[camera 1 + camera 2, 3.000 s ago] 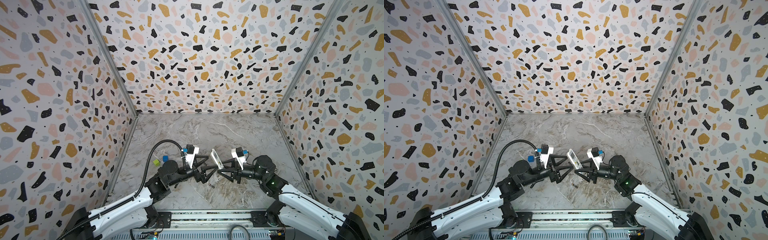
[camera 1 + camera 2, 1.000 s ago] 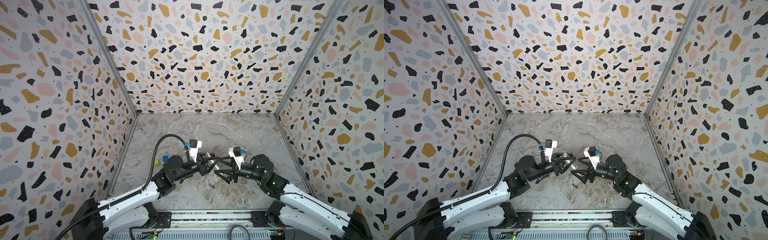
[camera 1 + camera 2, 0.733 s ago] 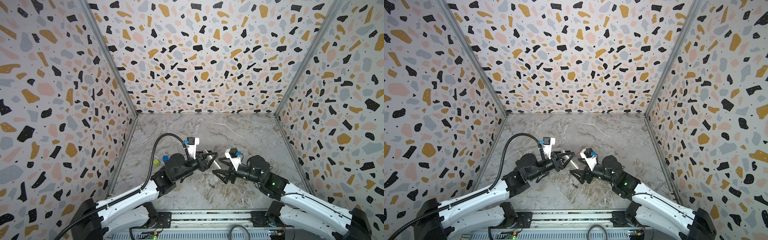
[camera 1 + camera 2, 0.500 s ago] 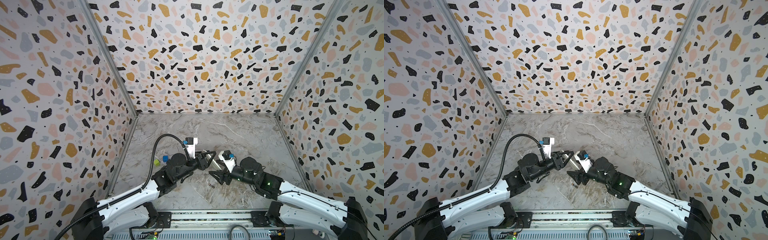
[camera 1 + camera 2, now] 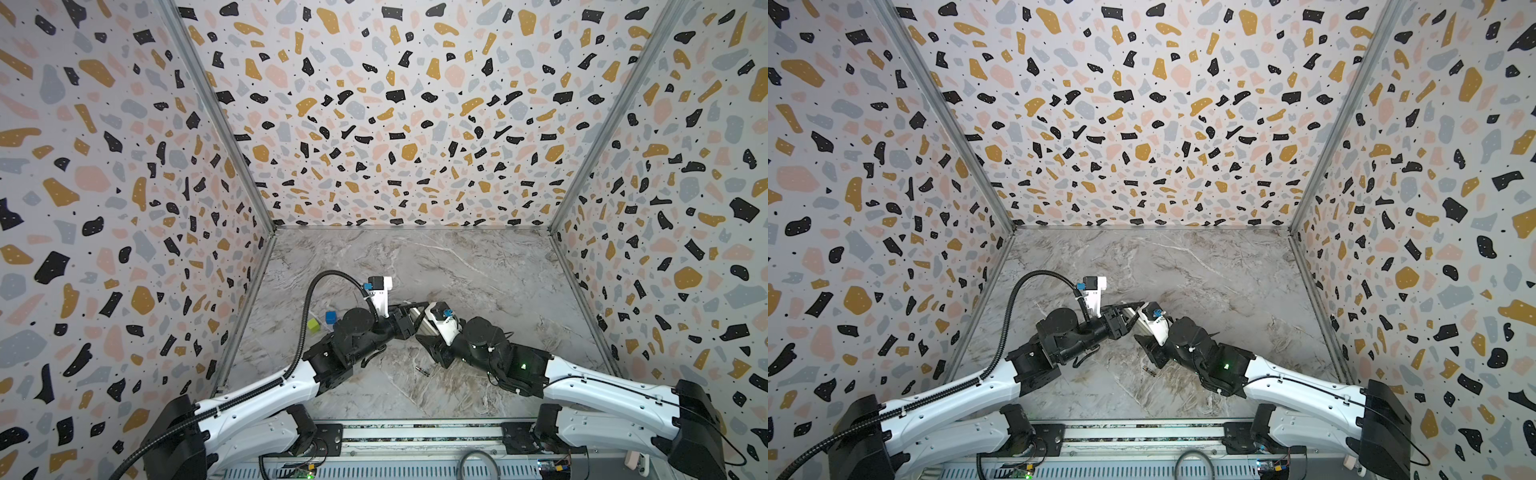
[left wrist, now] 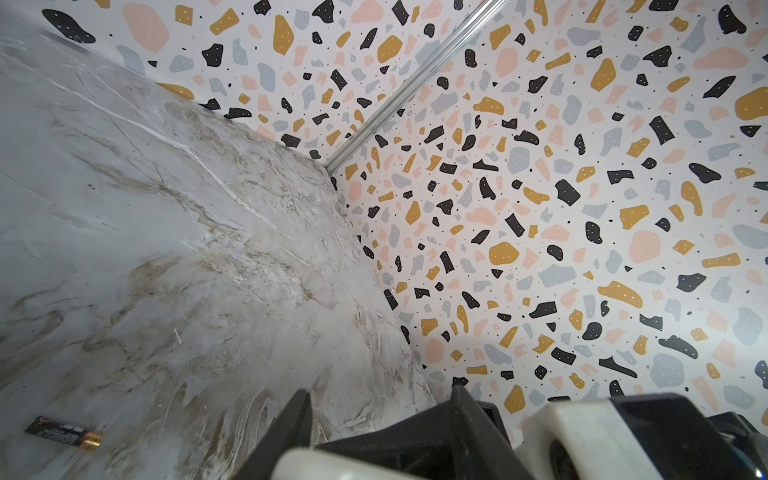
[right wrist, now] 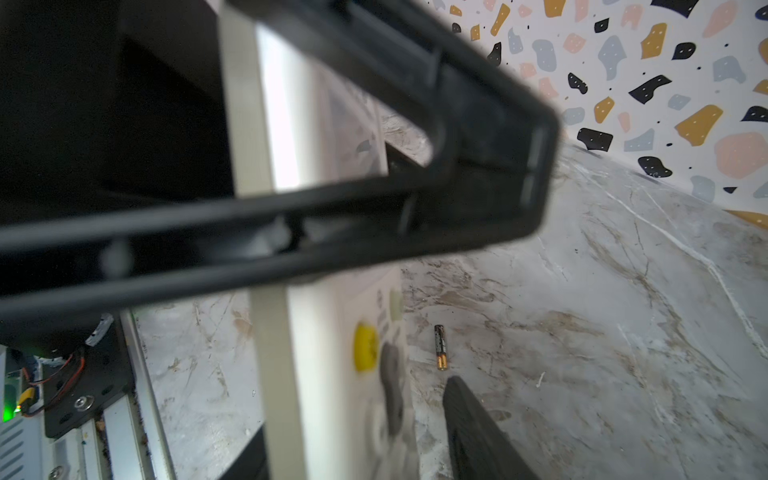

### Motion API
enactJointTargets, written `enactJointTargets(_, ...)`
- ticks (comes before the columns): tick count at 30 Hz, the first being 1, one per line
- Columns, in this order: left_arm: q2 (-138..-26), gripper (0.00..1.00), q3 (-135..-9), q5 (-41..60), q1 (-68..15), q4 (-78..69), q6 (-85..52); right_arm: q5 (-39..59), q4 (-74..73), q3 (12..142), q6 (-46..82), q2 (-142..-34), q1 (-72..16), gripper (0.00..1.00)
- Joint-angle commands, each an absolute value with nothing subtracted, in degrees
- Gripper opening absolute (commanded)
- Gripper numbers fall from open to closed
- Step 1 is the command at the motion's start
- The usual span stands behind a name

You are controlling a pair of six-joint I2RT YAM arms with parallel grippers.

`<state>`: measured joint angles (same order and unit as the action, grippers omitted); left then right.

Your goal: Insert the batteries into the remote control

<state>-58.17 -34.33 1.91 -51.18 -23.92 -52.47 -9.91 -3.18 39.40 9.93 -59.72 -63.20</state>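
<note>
**Handover at mid-bench.** The two arms meet slightly left of centre, toward the near side. The left end effector point(image 5: 415, 315) is closed to a narrow gap on the remote control point(image 7: 307, 365), holding it on edge above the bench point(image 5: 478, 270). The right end effector point(image 5: 422, 334) straddles the same remote control, but it cannot be told whether its fingers press on it. One battery point(image 5: 420, 370) lies flat on the bench just nearer than both end effectors, touching neither.

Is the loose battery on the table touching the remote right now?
Apart. The right wrist view shows the battery lying flat on the table, with bare marble between it and the edge of the remote.
</note>
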Motion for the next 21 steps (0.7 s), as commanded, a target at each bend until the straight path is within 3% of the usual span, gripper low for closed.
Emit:
enactJointTargets(1,-57.0,0.00,-34.0,0.5,-51.4,-25.8,-53.1,-13.1,-1.9,41.1,9.3,-58.5,-63.9,0.48)
enactJointTargets(14,-57.9,0.01,-33.7,0.4,-51.4,-26.2,-53.5,-13.8,-1.7,40.3,8.7,-58.3,-64.0,0.09)
enactJointTargets(16,-57.9,0.11,-33.6,0.2,-51.4,-26.3,-53.5,-14.3,-1.7,40.1,8.8,-57.7,-64.0,0.05)
enactJointTargets(21,-56.7,0.48,-33.4,0.3,-51.3,-26.1,-51.5,-13.9,-2.9,38.5,9.0,-54.9,-63.9,0.00)
